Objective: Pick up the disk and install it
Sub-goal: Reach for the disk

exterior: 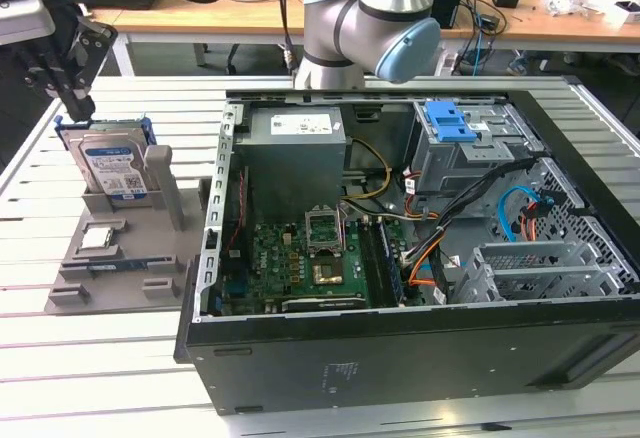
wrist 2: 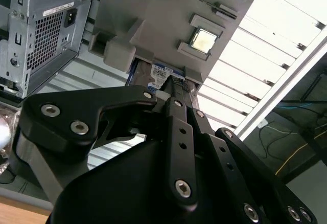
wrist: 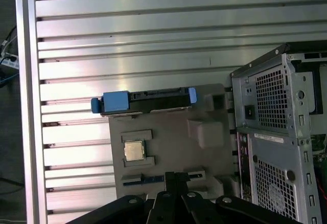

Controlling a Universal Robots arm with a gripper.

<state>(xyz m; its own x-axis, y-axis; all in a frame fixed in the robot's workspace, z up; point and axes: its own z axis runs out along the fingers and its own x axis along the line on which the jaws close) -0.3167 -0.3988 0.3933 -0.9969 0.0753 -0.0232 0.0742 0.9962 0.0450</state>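
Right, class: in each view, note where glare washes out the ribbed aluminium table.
First wrist view: a glare band whitens the ribbed aluminium table beside the grey plastic parts holder. Second wrist view: its slats blow out to white. Exterior view: glare whitens the slats at the left and front left, none on the blue-framed silver hard drive.

An open computer case (exterior: 400, 358) lies on a table of metal slats (exterior: 60, 378). Inside the case, a grey power supply (exterior: 295, 148) sits in the far corner, and the green motherboard (exterior: 290, 258) is just in front of it. A grey drive cage (exterior: 480, 158) stands at the case's other far corner, with a blue latch piece (exterior: 447, 120) on top. Orange and black cables (exterior: 425, 258) run through the middle of the case. Just beside the case, on the exterior view's left, lies a grey holder (exterior: 120, 268); a small square chip (exterior: 97, 239) rests in one of its pockets. Behind the case stands a wooden desk (exterior: 200, 13).
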